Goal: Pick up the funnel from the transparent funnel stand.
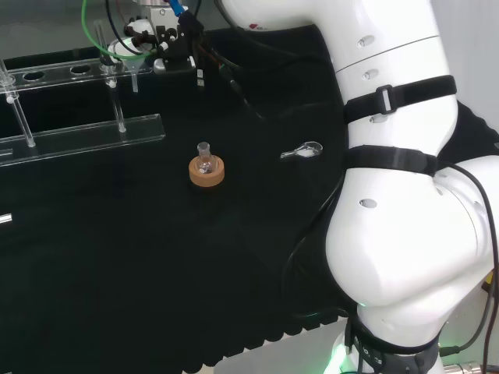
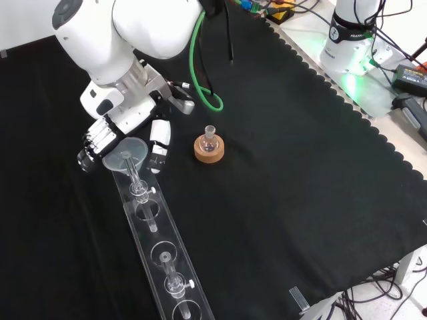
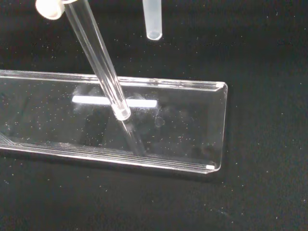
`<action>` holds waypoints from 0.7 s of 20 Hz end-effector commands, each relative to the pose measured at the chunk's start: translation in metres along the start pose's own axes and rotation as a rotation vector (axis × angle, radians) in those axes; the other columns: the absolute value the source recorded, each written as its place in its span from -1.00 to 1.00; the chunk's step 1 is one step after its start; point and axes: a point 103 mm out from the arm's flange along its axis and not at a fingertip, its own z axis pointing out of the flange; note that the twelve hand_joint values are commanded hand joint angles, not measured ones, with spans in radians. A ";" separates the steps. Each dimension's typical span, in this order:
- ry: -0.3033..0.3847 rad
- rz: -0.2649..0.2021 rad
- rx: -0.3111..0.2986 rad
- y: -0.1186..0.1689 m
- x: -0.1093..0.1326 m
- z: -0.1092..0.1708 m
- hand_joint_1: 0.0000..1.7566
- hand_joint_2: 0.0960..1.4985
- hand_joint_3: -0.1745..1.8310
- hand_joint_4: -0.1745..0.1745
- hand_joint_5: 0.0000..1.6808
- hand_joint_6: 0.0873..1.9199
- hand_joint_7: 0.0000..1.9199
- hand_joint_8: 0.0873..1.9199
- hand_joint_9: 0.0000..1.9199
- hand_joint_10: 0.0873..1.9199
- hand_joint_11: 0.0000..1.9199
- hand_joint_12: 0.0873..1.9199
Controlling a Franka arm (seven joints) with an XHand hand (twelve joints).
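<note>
Front view: the hand has its fingers spread open at the funnel (stem hanging through the transparent funnel stand).

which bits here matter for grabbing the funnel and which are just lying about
Part of the job:
- funnel
- transparent funnel stand
- hand, at the funnel's bowl

Just lying about:
- small flask on its cork ring
- small clear scoop-like piece on the cloth
</note>
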 end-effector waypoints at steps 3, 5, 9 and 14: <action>-0.078 0.005 -0.037 0.013 0.010 0.005 -0.85 0.10 -0.78 -0.39 -0.67 -1.00 -0.95 -0.14 -0.66 0.02 -0.55 0.47; -0.087 0.008 -0.038 0.016 0.010 0.007 -0.84 0.11 -0.78 -0.50 -0.58 -1.00 -0.88 -0.01 -0.52 0.01 -0.43 0.40; -0.100 0.013 -0.043 0.019 0.012 0.006 -0.82 0.13 -0.78 -0.78 -0.45 -1.00 -0.71 0.11 -0.31 0.06 -0.22 0.34; -0.104 0.024 -0.058 0.021 0.010 0.004 -0.74 0.17 -0.76 -1.00 -0.36 -0.97 -0.53 0.37 -0.07 0.24 0.14 0.29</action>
